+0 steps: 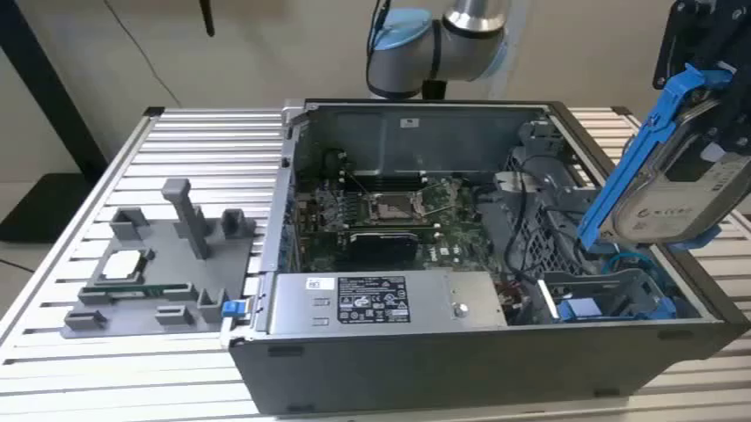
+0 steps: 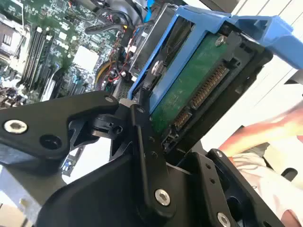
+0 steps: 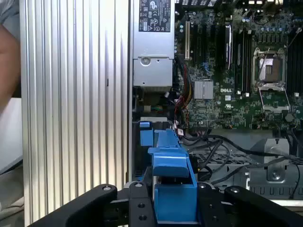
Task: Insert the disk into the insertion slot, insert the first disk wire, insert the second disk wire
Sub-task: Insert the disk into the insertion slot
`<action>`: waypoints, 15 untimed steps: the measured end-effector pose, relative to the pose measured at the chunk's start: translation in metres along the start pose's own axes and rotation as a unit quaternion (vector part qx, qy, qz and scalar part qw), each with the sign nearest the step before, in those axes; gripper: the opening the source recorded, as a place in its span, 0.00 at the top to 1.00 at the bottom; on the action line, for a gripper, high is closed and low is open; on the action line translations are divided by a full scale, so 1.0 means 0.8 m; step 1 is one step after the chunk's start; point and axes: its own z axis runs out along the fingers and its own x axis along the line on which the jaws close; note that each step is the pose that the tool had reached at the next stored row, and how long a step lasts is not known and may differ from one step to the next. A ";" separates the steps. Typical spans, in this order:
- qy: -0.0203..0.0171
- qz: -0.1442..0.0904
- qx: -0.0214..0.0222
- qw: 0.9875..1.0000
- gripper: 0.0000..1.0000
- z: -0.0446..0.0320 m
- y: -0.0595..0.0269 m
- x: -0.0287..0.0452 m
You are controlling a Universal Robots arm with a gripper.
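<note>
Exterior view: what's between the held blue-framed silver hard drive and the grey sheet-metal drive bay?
In the exterior view, an open gap crossed by a thin blue cable; the hard drive hangs clear above the drive bay.

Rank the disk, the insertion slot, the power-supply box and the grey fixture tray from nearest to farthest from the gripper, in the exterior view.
1. The disk, held in the gripper.
2. The insertion slot, below the disk.
3. The power-supply box, along the case's near wall.
4. The grey fixture tray, at the exterior view's left.
</note>
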 end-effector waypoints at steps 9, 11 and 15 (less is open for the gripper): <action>0.000 0.000 0.000 1.000 1.00 0.0018 0.000 0.0000; 0.000 0.000 0.000 1.000 1.00 0.0035 0.000 0.0000; 0.000 0.000 0.000 1.000 1.00 0.0082 0.000 0.0000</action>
